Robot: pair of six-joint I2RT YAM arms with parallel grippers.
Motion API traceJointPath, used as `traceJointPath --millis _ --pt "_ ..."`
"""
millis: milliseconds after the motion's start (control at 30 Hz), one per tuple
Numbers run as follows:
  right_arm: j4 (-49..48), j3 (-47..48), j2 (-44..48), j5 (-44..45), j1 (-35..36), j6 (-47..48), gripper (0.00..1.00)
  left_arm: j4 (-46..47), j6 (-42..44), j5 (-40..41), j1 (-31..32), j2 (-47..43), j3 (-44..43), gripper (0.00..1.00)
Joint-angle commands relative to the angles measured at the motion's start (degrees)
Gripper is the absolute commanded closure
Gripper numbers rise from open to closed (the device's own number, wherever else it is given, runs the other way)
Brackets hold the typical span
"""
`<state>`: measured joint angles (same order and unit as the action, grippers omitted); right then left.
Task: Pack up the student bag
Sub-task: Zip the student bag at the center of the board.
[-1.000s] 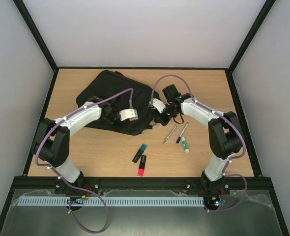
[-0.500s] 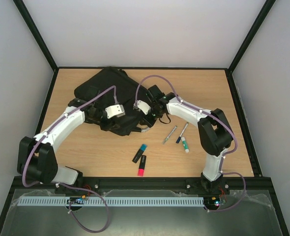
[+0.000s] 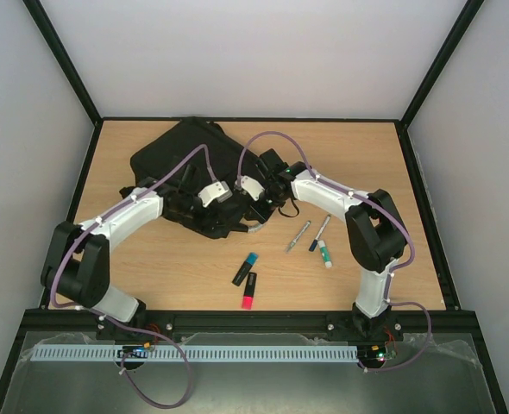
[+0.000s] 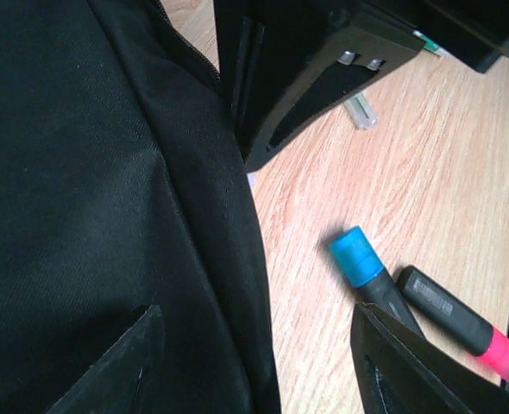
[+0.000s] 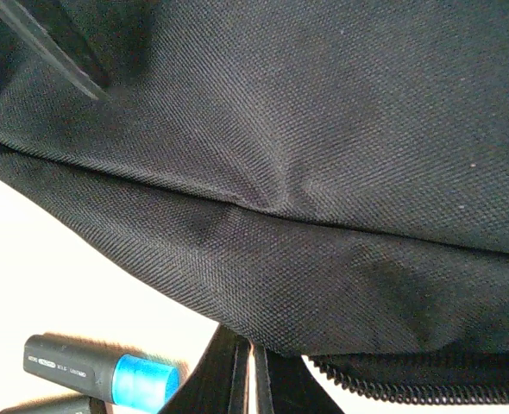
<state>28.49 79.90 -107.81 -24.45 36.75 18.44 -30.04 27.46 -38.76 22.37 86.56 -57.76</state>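
student bag [image 3: 164, 148], wooden table [image 3: 367, 155], pale walls [image 3: 254, 52]

Bag [image 3: 172, 159]: plain black weave. Table [image 3: 367, 155]: pale wood grain. Blue-capped highlighter [image 4: 373, 280]: black body. Pink-tipped highlighter [image 4: 461, 321]: black body. Marker [image 3: 324, 253]: white, apparently green-capped.

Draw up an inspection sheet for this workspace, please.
Surface: wooden table, pale grain.
Job's things: student bag lies far left, black.
Clutter: blue-capped highlighter, pink-tipped highlighter, silver pen, dark pen, green-capped marker, loose on the table.
Grippers: left tool open over the bag's near edge; right tool shut at that edge, hold unclear.
Cables: purple cables run along both arms.
Surroundings: white walls, black frame.
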Motion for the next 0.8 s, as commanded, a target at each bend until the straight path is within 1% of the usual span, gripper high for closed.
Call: traceJointPath --millis 0,133,200,333,467,633,767 --pt "0.53 1.37 -0.29 -2.82 0.36 -1.67 0.99 6.88 -6.54 1.54 0.92 1.91 1.55 0.39" --pt "-0.16 1.76 -1.03 -2.61 0.37 -2.55 0.99 10.40 -8.60 1.69 0.84 3.94 2.49 0.47" --pt "-0.19 2.28 -1.51 -2.50 0.34 -2.93 0.99 11.18 -8.29 0.91 0.98 5.09 2.81 0.54" --pt "0.17 3.33 -2.29 -2.15 0.34 -2.86 0.99 11.68 -8.06 2.22 1.05 6.82 2.34 0.79" --pt "1.12 2.37 -1.96 -1.08 -0.72 -1.80 0.99 9.80 -6.30 2.49 0.63 6.18 1.34 0.96" --pt "1.10 -1.00 -1.53 0.12 -4.61 -0.85 0.99 6.86 -4.18 2.20 -0.11 3.08 2.26 0.98" --pt "1.87 -1.33 -2.19 1.42 -8.50 0.74 0.99 3.57 -1.40 2.70 -0.42 0.21 4.16 0.98"
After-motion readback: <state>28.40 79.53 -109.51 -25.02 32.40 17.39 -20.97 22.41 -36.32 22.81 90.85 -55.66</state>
